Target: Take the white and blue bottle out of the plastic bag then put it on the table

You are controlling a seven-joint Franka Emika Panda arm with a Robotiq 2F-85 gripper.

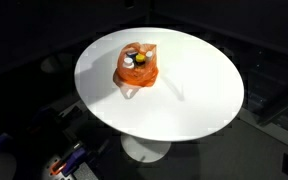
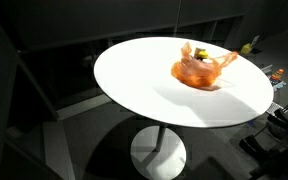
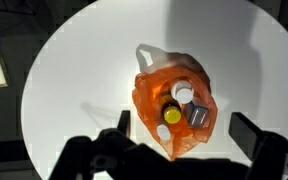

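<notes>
An orange plastic bag (image 3: 149,95) lies open on the round white table (image 3: 74,80). Several bottles stand in it: a white-capped one (image 3: 183,93), a yellow-capped one (image 3: 172,115), a small white cap (image 3: 162,131) and a grey-blue square top (image 3: 199,116). I cannot tell which is the white and blue bottle, since the bag hides the bodies. My gripper (image 3: 182,122) is open and empty, high above the bag, a finger on each side of it. The bag shows in both exterior views (image 1: 137,72) (image 2: 196,72); the gripper does not.
The table (image 1: 199,100) (image 2: 144,80) stands on a white pedestal base (image 2: 157,155) over a dark floor. Small coloured objects sit off the table at one edge (image 2: 248,45) and near the floor (image 1: 66,162).
</notes>
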